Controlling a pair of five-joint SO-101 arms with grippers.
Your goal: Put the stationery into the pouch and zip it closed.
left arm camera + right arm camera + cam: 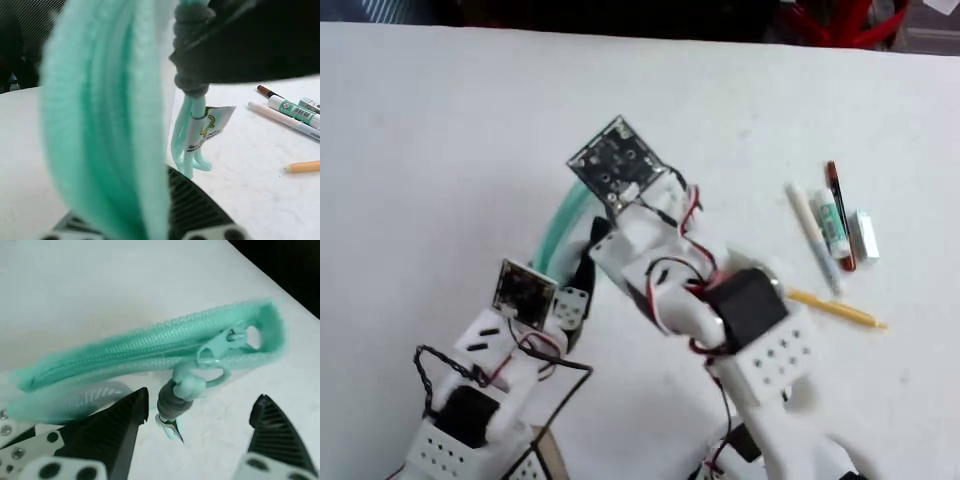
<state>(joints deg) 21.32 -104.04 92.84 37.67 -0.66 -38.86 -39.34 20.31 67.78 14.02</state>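
Nearest us, the left end effector (578, 285) pinches one end of the mint-green pouch (150, 347). We judge that this grip keeps the pouch standing on its long edge with the zip uppermost, steady enough for the other arm to work on. Just past it, the right end effector (202, 396) hangs at the slider end with its jaws spread wide. One jaw sits on each side of the grey-knotted cord (172, 402) that dangles from the zipper pull (220, 342), and it grips nothing yet. That placing reads to us as a line-up for taking the cord and drawing the slider along.

The slider sits at the very end of the pouch and the teeth look drawn together along its length, so we take the pouch as shut. We cannot see inside it.

Farther out on the white surface (440, 120), well apart from the pouch, lies the stationery, none of it packed: a yellow pencil (835, 308), a white pen (812, 235), a green-labelled tube (833, 225), a dark red pen (837, 200) and a small white eraser (865, 237).
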